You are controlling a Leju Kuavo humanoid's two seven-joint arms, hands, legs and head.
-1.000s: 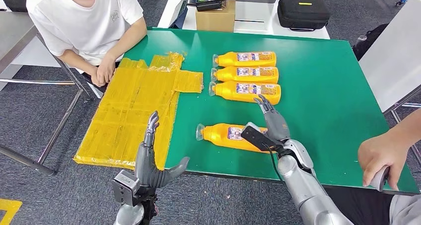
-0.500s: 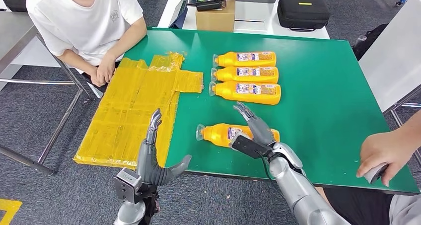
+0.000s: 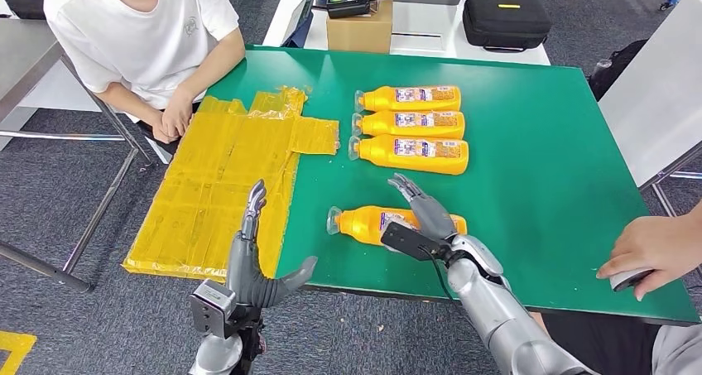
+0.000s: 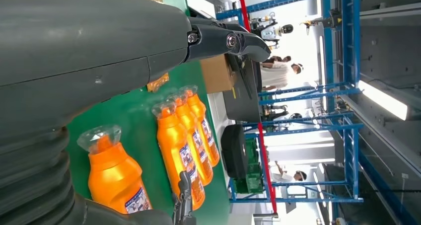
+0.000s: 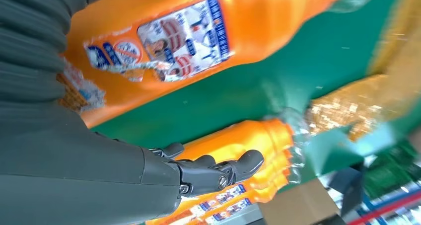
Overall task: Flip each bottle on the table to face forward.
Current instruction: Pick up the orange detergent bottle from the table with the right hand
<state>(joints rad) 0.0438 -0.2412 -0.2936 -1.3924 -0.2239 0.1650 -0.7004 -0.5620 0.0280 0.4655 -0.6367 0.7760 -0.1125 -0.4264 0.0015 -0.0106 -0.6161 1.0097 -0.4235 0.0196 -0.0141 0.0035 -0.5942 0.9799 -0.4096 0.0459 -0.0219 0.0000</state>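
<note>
Open green bench (image 3: 530,127) right of the three stacked bottles (image 3: 410,127); narrow green strip betw. them & the lone bottle (image 3: 364,223). Yellow sheets (image 3: 223,185) cover left side; person's hand (image 3: 658,247) at right edge.

Green table (image 3: 530,143). 4 orange bottles: 3 in row (image 3: 410,125), 1 apart (image 3: 372,224), each with clear cap and white-blue label. Yellow crinkled sheet (image 3: 215,185) over table's edge. Silver-grey arms, dark grey left hand (image 3: 252,267) and right hand (image 3: 426,213). Person in white shirt (image 3: 141,27). Brown box (image 3: 358,31), black case (image 3: 505,19), grey floor (image 3: 50,201).
</note>
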